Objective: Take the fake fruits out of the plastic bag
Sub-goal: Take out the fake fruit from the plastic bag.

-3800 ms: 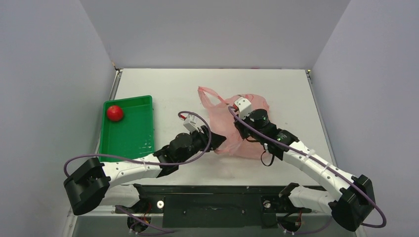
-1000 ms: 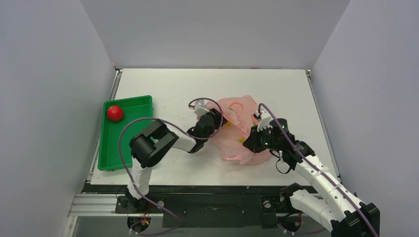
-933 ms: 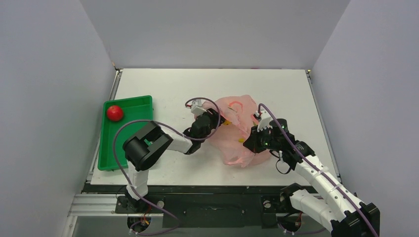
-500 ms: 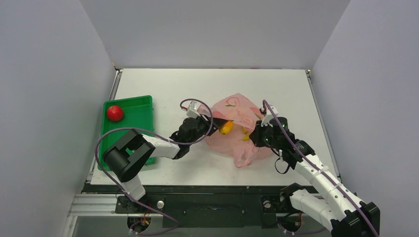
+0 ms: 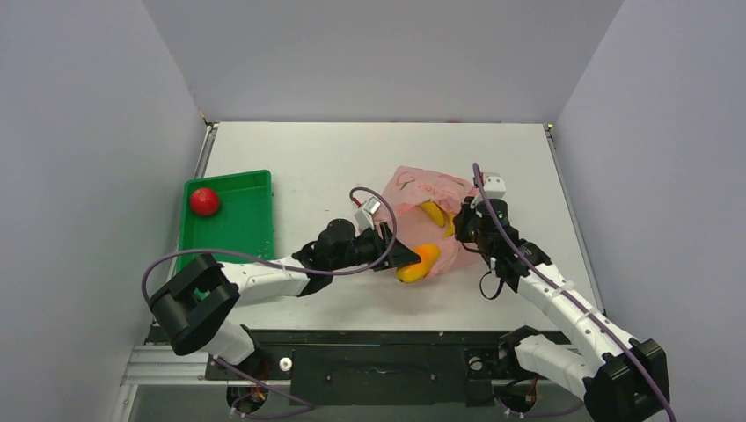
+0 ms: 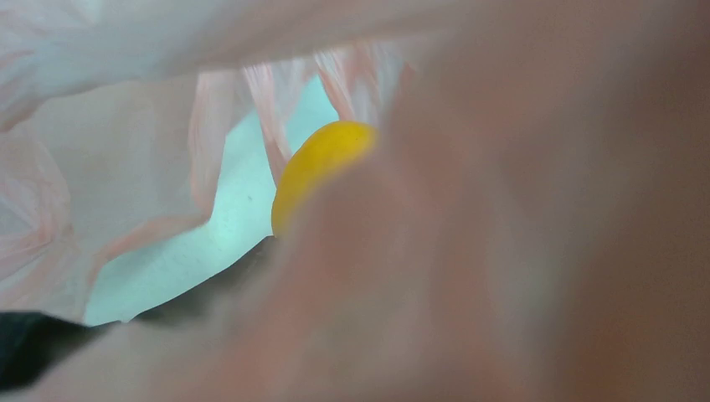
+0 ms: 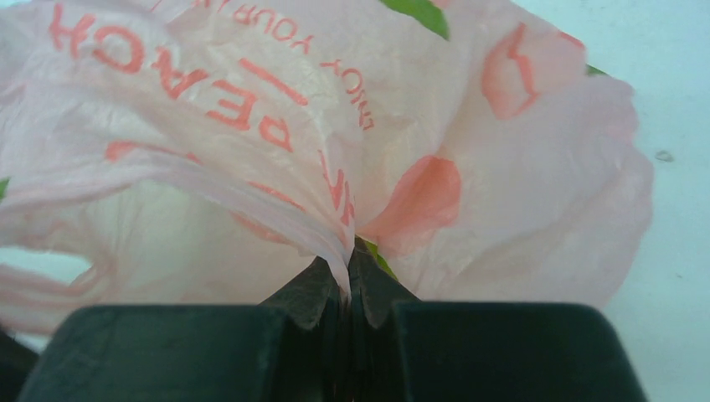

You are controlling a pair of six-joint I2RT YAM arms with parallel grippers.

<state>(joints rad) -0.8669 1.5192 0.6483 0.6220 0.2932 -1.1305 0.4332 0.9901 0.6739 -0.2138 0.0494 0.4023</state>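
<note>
Pink translucent film forms the plastic bag [image 5: 413,189]. We find the right claw [image 7: 347,280] clamped on a gathered fold at the bag's right edge. An orange-yellow mango sits at the bag's near mouth, against the left claw [image 5: 405,258]. We cannot tell whether that claw is closed. A banana [image 5: 433,216] shows inside the bag.

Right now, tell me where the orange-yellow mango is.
Top view: the orange-yellow mango lies at the near edge of the pink plastic bag, just right of centre, by the left gripper.
</note>
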